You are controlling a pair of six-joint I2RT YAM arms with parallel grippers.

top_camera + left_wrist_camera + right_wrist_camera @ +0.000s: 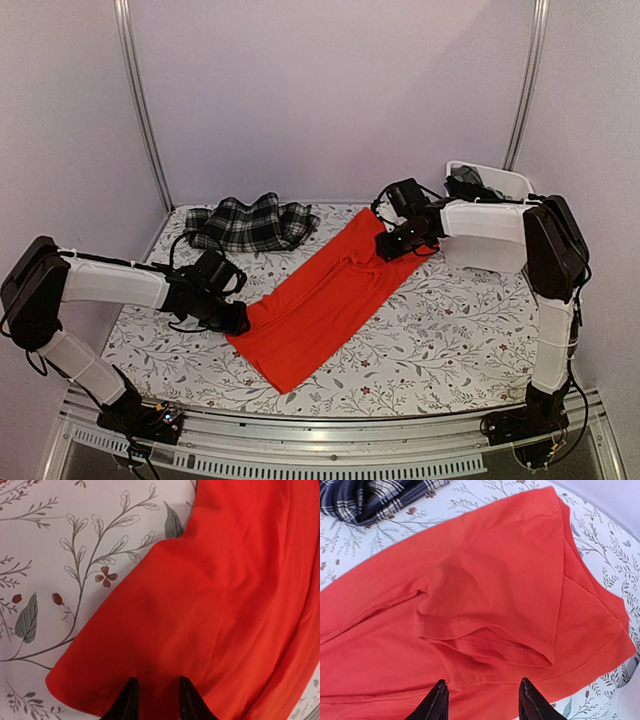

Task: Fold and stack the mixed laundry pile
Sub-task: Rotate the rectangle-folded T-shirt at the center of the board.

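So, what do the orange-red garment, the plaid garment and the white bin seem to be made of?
The orange-red garment looks like soft matte knit, probably cotton jersey: stitched hems, gentle folds. The plaid garment looks like woven matte cloth, perhaps flannel; it lies crumpled. The white bin looks like smooth rigid plastic, with a thin even rim.

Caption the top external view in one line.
Left gripper and right gripper at opposite ends of an orange-red garment on floral tablecloth.
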